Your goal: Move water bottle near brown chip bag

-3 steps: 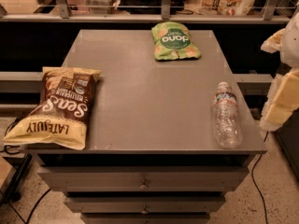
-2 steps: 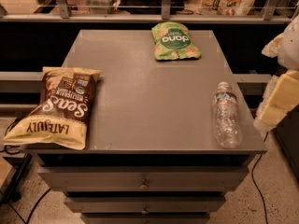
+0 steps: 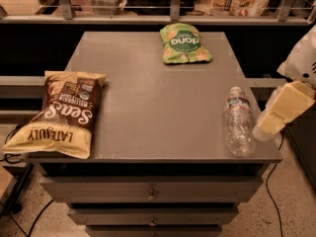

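Moved: pale yellow gripper edged left (clenched or released, cannot tell) | small clear ribbed plastic water bottle lies just beside it, right front of grey table | large crinkly brown chip bag left front, well apart.
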Motion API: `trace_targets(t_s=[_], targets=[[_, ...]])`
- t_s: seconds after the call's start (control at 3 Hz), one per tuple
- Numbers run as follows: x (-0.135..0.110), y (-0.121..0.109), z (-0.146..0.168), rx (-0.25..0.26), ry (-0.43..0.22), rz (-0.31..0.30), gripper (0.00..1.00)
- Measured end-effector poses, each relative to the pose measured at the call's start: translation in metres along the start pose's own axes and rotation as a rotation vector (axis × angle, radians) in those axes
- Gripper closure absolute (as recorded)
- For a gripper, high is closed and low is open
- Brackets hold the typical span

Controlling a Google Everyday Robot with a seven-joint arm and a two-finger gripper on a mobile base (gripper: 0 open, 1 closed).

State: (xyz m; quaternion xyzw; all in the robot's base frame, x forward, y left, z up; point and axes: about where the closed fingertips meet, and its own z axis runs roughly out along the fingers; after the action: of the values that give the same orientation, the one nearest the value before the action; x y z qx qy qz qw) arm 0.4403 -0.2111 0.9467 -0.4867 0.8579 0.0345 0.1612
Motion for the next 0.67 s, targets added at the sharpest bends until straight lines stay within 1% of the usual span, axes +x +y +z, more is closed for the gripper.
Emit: trace_targets(t_s=[0.33,0.67], targets=[[-0.004,0.000,0.011,-0.030,-0.031,0.027,0.00],[-0.022,-0.003,0.037,-0.047,-0.100,0.063,0.00]])
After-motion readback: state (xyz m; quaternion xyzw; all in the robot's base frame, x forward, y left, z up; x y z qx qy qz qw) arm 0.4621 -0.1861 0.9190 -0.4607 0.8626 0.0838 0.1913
